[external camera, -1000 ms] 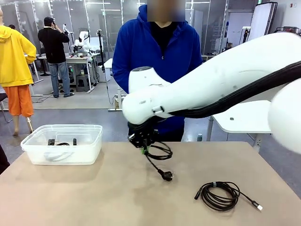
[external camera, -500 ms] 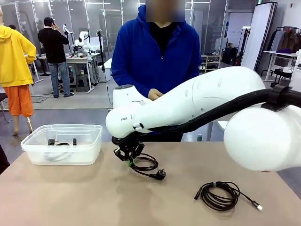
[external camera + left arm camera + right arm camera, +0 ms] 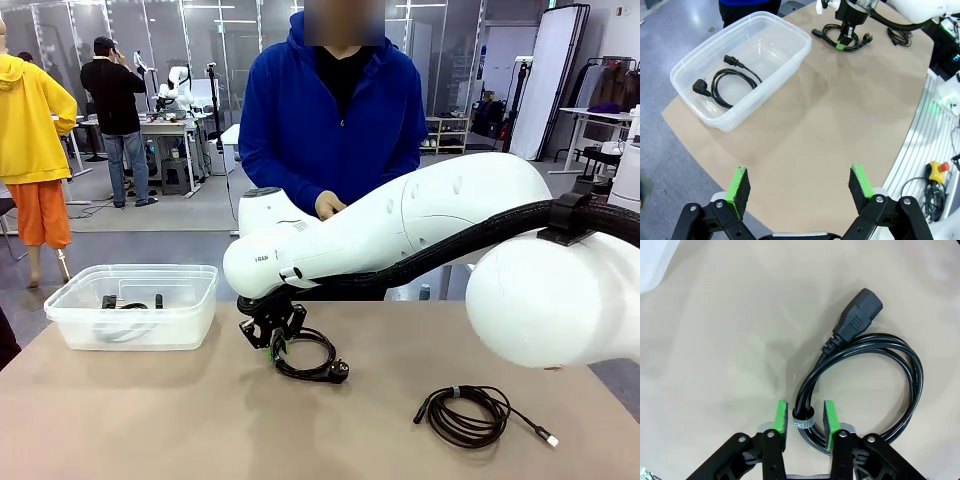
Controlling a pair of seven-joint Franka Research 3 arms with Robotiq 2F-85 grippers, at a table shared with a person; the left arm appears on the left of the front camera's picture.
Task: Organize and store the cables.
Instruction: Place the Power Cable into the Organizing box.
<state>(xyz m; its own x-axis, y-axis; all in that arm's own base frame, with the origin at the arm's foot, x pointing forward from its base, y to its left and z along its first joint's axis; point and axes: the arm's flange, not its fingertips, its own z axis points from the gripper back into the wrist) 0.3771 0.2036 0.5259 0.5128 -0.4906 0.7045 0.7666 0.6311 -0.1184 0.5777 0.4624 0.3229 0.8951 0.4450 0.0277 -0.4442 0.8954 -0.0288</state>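
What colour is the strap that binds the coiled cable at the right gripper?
Grey strap on the black cable; the right wrist view shows it best.

The tan table [image 3: 200, 420] is holding a clear box [image 3: 190, 322] on the left. A black cable [image 3: 337, 372] is lying mid-table, a second cable [image 3: 470, 440] farther right.

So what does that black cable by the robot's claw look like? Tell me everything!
The cable is a thin black cord wound in a round coil, tied with a small grey strap. A chunky black plug sticks out at one end. It lies on the tan table. The right gripper stands open astride the strap, not squeezing it.
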